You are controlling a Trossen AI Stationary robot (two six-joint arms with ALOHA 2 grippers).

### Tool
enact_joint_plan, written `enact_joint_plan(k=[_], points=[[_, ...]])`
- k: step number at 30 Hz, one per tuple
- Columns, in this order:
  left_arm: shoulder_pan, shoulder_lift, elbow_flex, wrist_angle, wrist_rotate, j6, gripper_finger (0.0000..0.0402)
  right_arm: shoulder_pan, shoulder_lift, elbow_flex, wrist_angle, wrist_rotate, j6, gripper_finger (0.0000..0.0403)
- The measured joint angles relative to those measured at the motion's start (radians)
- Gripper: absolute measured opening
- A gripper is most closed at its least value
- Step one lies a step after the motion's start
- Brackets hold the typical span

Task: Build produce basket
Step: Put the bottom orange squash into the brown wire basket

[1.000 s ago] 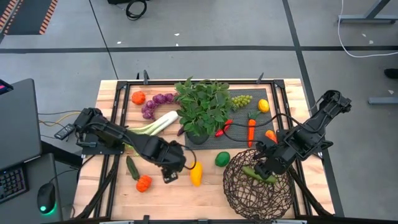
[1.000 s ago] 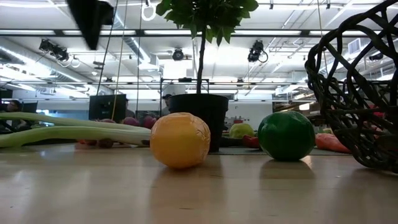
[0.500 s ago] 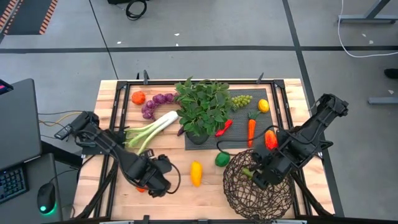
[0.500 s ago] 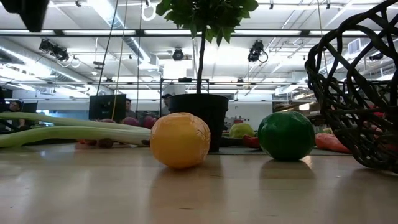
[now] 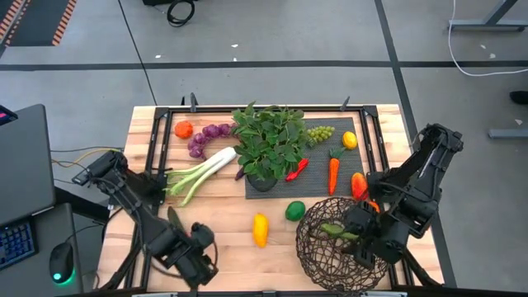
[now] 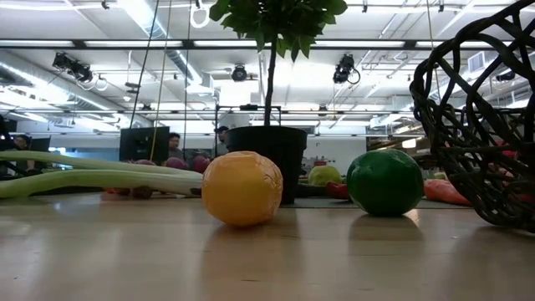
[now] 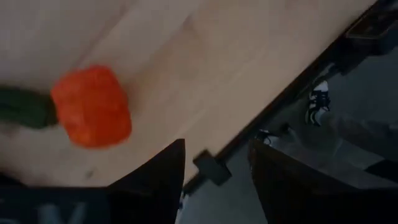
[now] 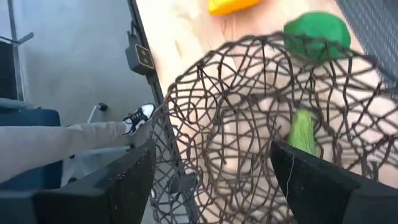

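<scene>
Basket of dark woven wire sits directly under the right claw, which hangs above its rim with fingers spread wide and nothing between them. Inside the basket, just ahead of that claw, lies a green cucumber. Beyond the basket from this claw rest a lime and a lemon on the table.

Near the table's front edge, the left claw hovers with its fingers partly apart and empty. Just ahead of it sit an orange bell pepper and a second cucumber, touching each other. Leek, grapes and carrot lie farther off, around the potted plant.
</scene>
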Motion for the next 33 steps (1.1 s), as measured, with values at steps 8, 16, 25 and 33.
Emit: enact_joint_plan(k=[8, 16, 25, 33], points=[[-0.006, 0.007, 0.000, -0.166, 0.067, -0.181, 0.0181, 0.048, 0.000, 0.000, 0.052, 0.042, -0.025, 0.0317], [0.037, 0.026, 0.001, -0.246, 0.077, -0.047, 0.0283, 0.119, 0.000, 0.000, 0.076, 0.117, 0.104, 0.0317], [0.072, 0.101, 0.000, -0.361, 0.114, 0.058, 0.0362, 0.143, 0.000, 0.000, 0.076, 0.119, 0.187, 0.0317], [0.081, 0.170, -0.041, -0.215, 0.212, 0.108, 0.0338, 0.142, 0.000, 0.000, 0.077, 0.112, 0.198, 0.0317]])
